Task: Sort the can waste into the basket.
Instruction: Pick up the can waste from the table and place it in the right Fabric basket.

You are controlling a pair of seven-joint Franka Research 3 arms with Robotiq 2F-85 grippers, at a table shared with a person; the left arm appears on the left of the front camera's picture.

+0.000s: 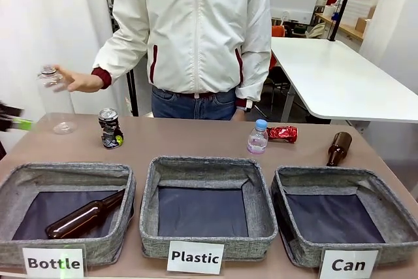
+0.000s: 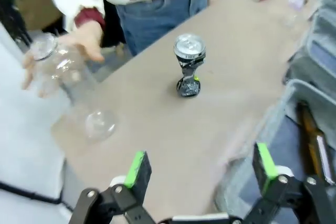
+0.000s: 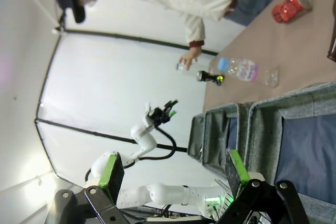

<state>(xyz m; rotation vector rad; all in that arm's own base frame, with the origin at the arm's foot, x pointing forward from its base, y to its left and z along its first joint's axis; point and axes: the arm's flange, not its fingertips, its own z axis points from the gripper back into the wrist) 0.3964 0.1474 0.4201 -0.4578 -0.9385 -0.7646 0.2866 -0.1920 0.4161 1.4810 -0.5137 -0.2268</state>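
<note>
1. A dark crushed can [image 1: 110,128] stands upright near the table's [image 1: 196,145] far left edge. It is well apart from the grey basket [image 1: 324,174] at the near right, which is marked by a "Can" card [image 1: 348,265].
2. A shiny red crushed can [image 1: 283,134] lies on its side behind that basket, just beside a small blue-capped plastic bottle [image 1: 257,137]. A brown bottle [image 1: 338,148] rests farther right.
3. The "Can" basket holds nothing yet.
4. The left gripper [image 2: 202,165] hangs above the table's left end with its green pads spread wide and nothing between them. The dark can stands ahead of it.
5. The right gripper [image 3: 173,167] is likewise wide apart and unladen, held out to the right of the basket row.
6. The person's hand [image 1: 77,81] holds a clear plastic bottle [image 1: 55,99] off the table's left corner.
7. Both cans look light, thin-walled and creased, so they are likely to dent further under a hard squeeze.
8. The dark can is pinched at the waist and appears top-heavy, so a nudge could topple it. Closing across its wider silver top looks safest.
9. The red can's glossy skin may slip or roll. A grip across its crumpled middle seems best.
</note>
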